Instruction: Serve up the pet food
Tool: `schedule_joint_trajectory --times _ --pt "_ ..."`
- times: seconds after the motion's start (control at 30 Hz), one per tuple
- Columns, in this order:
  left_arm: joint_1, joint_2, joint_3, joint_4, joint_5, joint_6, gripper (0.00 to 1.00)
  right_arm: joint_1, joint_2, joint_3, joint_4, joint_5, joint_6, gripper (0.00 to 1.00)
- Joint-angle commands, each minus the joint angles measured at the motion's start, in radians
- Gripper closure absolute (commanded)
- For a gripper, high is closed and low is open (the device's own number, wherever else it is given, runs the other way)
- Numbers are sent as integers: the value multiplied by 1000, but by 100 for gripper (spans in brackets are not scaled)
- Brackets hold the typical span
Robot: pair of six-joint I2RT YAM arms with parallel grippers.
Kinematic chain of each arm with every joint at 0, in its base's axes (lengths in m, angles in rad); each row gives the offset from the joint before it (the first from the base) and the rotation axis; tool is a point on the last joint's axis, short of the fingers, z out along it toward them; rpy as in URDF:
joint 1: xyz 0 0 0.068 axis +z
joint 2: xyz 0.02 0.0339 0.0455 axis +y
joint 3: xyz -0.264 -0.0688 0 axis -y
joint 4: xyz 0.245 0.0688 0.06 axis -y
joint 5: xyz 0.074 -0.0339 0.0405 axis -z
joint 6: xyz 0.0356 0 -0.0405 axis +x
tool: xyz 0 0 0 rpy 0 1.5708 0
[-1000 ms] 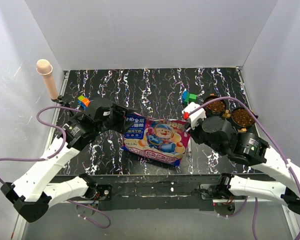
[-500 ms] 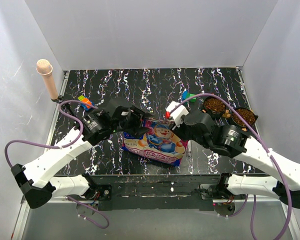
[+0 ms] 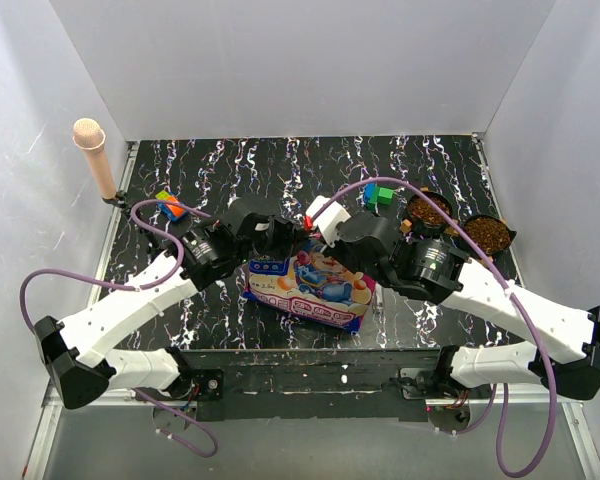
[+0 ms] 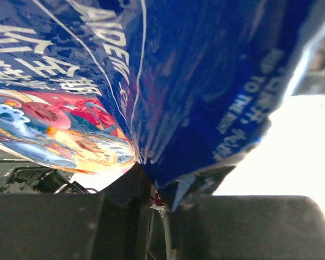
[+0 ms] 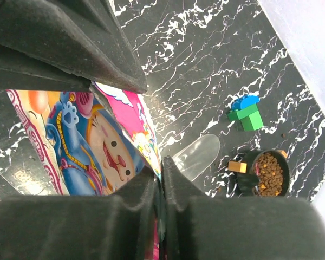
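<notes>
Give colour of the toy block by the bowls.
Toy block: green plus blue; best in right wrist view.

Table (image 3: 280, 165): black top with white marbling. On it:
- pet food bag (image 3: 315, 290), lower centre
- two black bowls (image 3: 410, 212) of brown kibble (image 3: 487, 234), right
- blue-green block (image 3: 382, 193), upper centre
- multicoloured block (image 3: 168, 205), left
- clear scoop (image 5: 197, 154), near the bag

I reach inward over the middle of the bench (image 3: 230, 170); my left pincer (image 4: 151, 187) and right pincer (image 5: 161, 173) nearly meet, each pinched tight on the top of the pet food bag (image 3: 315, 285).
</notes>
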Motion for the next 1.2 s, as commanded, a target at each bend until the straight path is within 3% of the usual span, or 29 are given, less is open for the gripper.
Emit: schedule_joint_trajectory --times 0.0,0.27,0.37,0.4,0.5,0.57,0.7,0.77,0.83,0.87,1.07,1.17 --pt "-7 -42 -36 78 -97 -15 100 27 -40 9 31 17 32 98" --pt "-7 -85 -33 35 -155 4 100 61 -70 -27 57 1 30 99" --pt "-9 -114 -72 57 -119 -36 100 64 -33 -10 76 -11 17 68" --pt "-7 -120 -76 52 -118 -35 96 64 -21 1 77 -3 12 63" --pt "-7 -140 -54 -10 -130 -36 64 65 -2 27 91 12 9 58" --pt "-7 -154 -25 -63 -148 -23 50 65 -4 38 93 9 10 56" --pt "-7 -192 -20 -103 -156 -19 37 65 -20 97 24 7 68 51" --pt "-9 -221 -25 -92 -157 3 28 65 -33 159 -42 7 119 43" --pt "-7 -239 2 -103 -173 83 25 65 -46 241 -107 4 171 22" --pt "-7 -246 31 -116 -187 144 23 65 -57 281 -128 17 205 19" --pt "-9 -253 255 -234 -300 511 22 65 -85 516 -239 159 286 15" --pt "-7 -282 305 -204 -377 657 21 65 -85 619 -221 205 253 14"
